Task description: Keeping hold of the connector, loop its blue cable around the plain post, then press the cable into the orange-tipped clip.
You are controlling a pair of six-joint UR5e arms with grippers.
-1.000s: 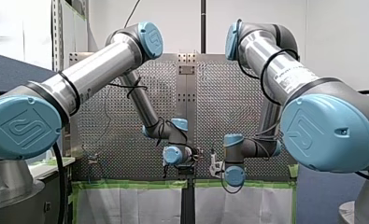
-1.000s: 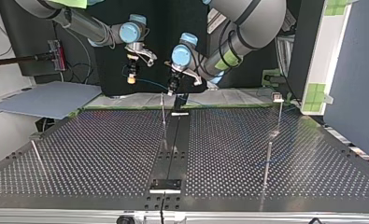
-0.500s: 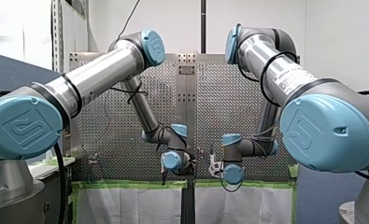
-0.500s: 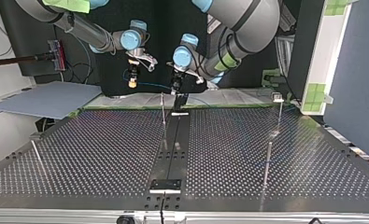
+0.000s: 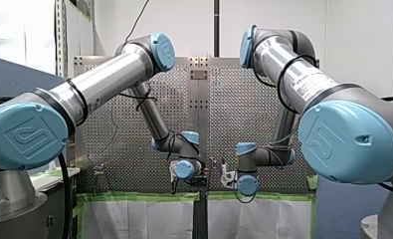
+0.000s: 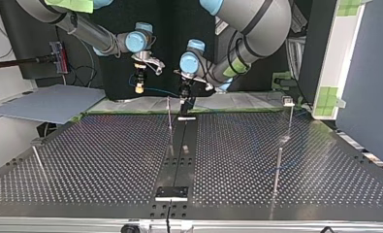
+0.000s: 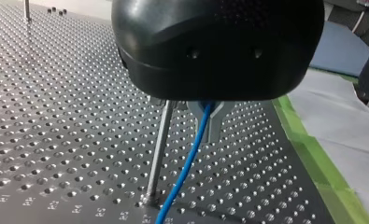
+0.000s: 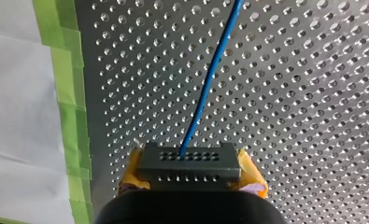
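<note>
right wrist view shows my right gripper (image 8: 191, 170) clenched on the black rectangular connector (image 8: 189, 163), its yellow pads (image 8: 131, 170) pressing on both ends. from the connector's face the thin blue cable (image 8: 210, 74) runs away over the perforated metal table (image 8: 313, 93), near the green tape strip (image 8: 60, 70) along the table's edge. in the left wrist view my left gripper (image 7: 209, 119), black with metal fingers (image 7: 217, 126), is closed around the cable. the cable slants down to the table just beside the plain thin metal post (image 7: 158, 149); whether they touch i cannot tell.
</note>
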